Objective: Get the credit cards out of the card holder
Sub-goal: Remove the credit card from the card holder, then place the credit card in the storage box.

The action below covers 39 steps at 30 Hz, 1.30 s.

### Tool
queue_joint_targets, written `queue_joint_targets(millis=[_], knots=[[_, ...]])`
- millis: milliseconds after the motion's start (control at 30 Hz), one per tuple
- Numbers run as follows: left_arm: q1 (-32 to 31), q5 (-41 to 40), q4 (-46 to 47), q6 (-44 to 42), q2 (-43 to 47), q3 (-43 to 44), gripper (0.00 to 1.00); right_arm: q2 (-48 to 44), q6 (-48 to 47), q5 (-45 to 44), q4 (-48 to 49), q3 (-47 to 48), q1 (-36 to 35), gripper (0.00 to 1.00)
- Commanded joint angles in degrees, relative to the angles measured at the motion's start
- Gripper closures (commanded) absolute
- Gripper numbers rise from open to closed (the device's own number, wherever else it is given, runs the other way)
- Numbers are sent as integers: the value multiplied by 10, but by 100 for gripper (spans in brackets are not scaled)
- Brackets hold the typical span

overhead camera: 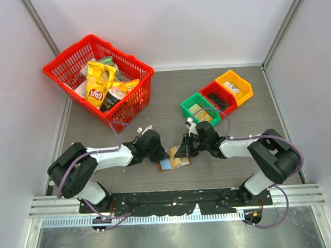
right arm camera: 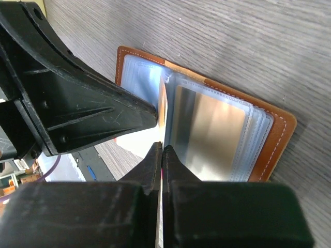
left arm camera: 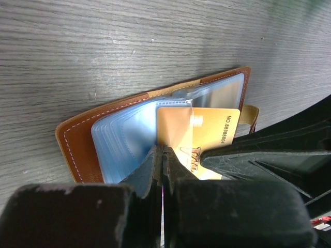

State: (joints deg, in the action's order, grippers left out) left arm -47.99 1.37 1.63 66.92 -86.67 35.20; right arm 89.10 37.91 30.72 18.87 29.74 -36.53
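The brown leather card holder (overhead camera: 168, 164) lies open on the table between my two grippers, its pale blue sleeves fanned out (left arm camera: 77, 144) (right arm camera: 279, 134). My left gripper (overhead camera: 164, 152) (left arm camera: 163, 151) is shut at the fold, pinching a thin sleeve leaf of the holder. My right gripper (overhead camera: 180, 152) (right arm camera: 163, 148) is shut on a golden credit card (left arm camera: 212, 129) that sticks partly out of a sleeve. I see this card edge-on in the right wrist view. Another card (right arm camera: 207, 129) rests inside a sleeve.
A red basket (overhead camera: 129, 109) with yellow snack bags (overhead camera: 99, 83) stands at the back left. Green (overhead camera: 189, 103), red (overhead camera: 208, 89) and orange (overhead camera: 229, 74) bins stand at the back right. Walls close the table on three sides.
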Motion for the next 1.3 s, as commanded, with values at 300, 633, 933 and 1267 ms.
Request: queue_joint_targets(millis=[300, 633, 933, 1267], knots=[[-2, -46, -101, -63, 40, 1, 96, -178, -128, -92, -281, 62, 41, 99], [6, -68, -208, -346, 194, 187, 5, -292, -287, -129, -523, 257, 43, 99], [6, 110, -330, -612, 206, 346, 0, -297, -457, -45, -609, 361, 42, 99], [6, 315, -305, -763, 179, 367, 2, -300, -566, 91, -635, 374, 41, 99]])
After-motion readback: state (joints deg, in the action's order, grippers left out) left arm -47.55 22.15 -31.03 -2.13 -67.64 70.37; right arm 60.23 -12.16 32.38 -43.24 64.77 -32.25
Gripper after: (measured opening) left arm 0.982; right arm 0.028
